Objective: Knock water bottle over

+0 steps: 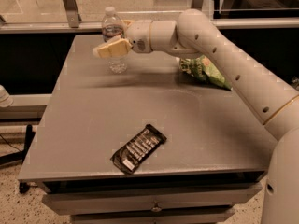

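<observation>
- Standing upright: water bottle (112, 26), on the far left part of the grey table (88, 120), near its back edge, white cap on top, base flat on the surface as far as can be seen.
- Not yet done, then: no tilt visible, no roll, nothing lying on its side.
- At bottle height: gripper (100, 51), reaching in from the right at the end of the white arm (210, 36), crossing in front of the bottle's middle, just below the label band.
- Jaws still wide apart, a large gap between the tan fingers (114, 48), nothing held between them.
- Touching or merely in front: impossible to say from this single view. Overlap in the view only, no sign of the bottle leaning away.
- Judged as approach finished, with the fingers just starting to close at the bottle.
- Left to do: closing the fingers on the bottle's body, then tipping it until flat on the table.
- Probably easy to topple: tall, narrow, light plastic, though fill level hard to read.
- Worth watching: back and left edges of the table near the bottle, so a hard sweep could send it off altogether.
- Well apart from the action: green snack bag (205, 71) on the right behind the arm, dark flat packet (138, 148) near the front edge, neither in the way.
</observation>
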`<state>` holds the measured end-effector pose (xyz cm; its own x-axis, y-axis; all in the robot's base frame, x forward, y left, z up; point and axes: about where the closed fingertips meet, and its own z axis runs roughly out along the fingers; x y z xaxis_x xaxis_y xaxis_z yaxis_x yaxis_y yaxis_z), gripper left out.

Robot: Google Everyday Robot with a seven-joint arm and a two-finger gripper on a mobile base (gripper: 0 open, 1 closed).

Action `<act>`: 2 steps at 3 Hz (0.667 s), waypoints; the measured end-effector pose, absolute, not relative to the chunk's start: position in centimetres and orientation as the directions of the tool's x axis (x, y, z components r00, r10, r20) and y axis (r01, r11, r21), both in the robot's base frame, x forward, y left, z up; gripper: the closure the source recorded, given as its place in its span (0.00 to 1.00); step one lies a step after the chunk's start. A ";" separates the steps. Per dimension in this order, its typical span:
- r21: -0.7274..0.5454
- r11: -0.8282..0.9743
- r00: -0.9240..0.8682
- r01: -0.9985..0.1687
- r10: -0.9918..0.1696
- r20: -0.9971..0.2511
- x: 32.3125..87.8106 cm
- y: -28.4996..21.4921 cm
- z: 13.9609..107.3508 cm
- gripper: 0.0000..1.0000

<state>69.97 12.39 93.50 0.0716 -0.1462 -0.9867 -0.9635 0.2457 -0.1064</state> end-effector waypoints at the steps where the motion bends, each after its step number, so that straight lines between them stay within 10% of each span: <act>1: -0.095 0.238 0.064 -0.967 -0.136 -0.989 69.6 12.8 93.2 0.42; 2: -0.094 0.240 0.064 -0.966 -0.129 -0.990 69.4 12.7 93.3 0.64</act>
